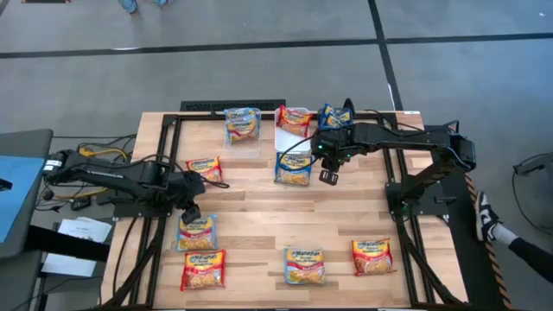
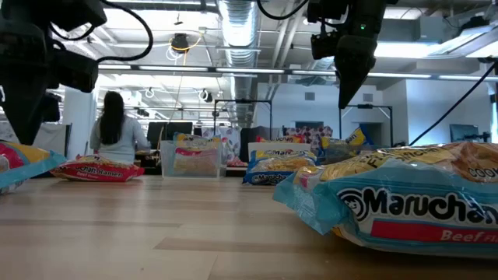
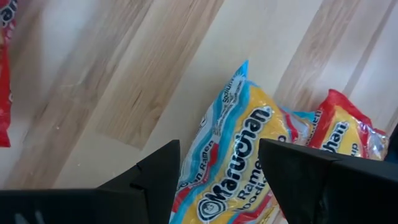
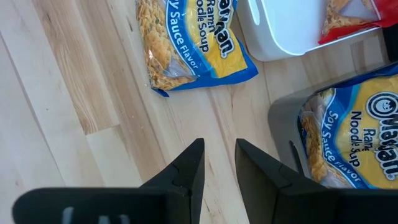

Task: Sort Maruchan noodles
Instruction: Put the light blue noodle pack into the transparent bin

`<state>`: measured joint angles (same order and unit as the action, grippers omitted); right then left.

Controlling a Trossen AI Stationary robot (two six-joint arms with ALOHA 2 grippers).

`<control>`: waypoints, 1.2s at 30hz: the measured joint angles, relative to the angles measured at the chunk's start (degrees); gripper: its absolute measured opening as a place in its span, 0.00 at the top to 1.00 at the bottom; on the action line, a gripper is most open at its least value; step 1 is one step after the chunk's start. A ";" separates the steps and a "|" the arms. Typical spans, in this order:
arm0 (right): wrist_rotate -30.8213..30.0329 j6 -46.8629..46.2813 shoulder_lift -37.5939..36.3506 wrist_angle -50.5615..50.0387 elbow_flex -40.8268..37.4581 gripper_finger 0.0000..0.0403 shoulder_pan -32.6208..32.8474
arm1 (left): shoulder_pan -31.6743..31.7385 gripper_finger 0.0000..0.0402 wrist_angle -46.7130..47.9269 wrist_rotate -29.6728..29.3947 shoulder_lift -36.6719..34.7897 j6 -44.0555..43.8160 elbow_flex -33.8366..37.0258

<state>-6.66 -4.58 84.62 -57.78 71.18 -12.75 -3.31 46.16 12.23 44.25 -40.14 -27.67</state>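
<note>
- My right gripper (image 1: 329, 175) hangs above the table (image 1: 251, 216), just beside the white bin (image 1: 292, 138), fingers nearly together and holding nothing.
- From my right wrist I see bare wood between those fingers (image 4: 186, 171); a blue packet (image 4: 186, 37) lies flat just ahead, against the white bin (image 4: 292, 31).
- That same blue packet (image 1: 293, 166) sits right at the white bin's near edge in the overhead view.
- A red packet (image 1: 296, 117) lies inside the white bin.
- Beside the white bin, a dark bin (image 4: 286, 124) holds another blue packet (image 4: 354, 137).
- On the white bin's other side, a clear bin (image 1: 243, 126) has an orange-yellow packet in it.
- My left gripper (image 1: 189, 212) is well away from the white bin, half open, poised over a light blue packet (image 3: 239, 155), nothing gripped.
- A red packet (image 3: 345, 134) lies touching that light blue one.
- One more orange packet (image 1: 205, 168) rests between my left gripper and the clear bin.
- Far from the white bin, along the near edge of the table: a light blue beef packet (image 1: 305, 264) and an orange-red one (image 1: 373, 257).
- Beyond the table, a person (image 2: 115, 128) stands facing away.
</note>
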 joint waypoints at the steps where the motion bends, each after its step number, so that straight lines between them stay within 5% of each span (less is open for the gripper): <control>1: 0.08 0.00 0.00 0.00 0.00 0.72 0.00 | 0.00 0.49 -0.36 0.13 0.00 0.00 0.38; 30: 0.76 -0.02 0.02 0.63 0.00 0.72 -0.02 | -0.12 0.49 -12.40 12.09 18.28 3.01 1.54; 36: 0.76 -0.02 0.02 0.68 0.00 0.72 -0.02 | -0.13 0.57 -13.94 13.61 21.21 3.82 1.54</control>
<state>-5.90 -4.60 84.64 -57.10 71.18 -12.78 -3.44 32.23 25.85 65.46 -36.32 -26.13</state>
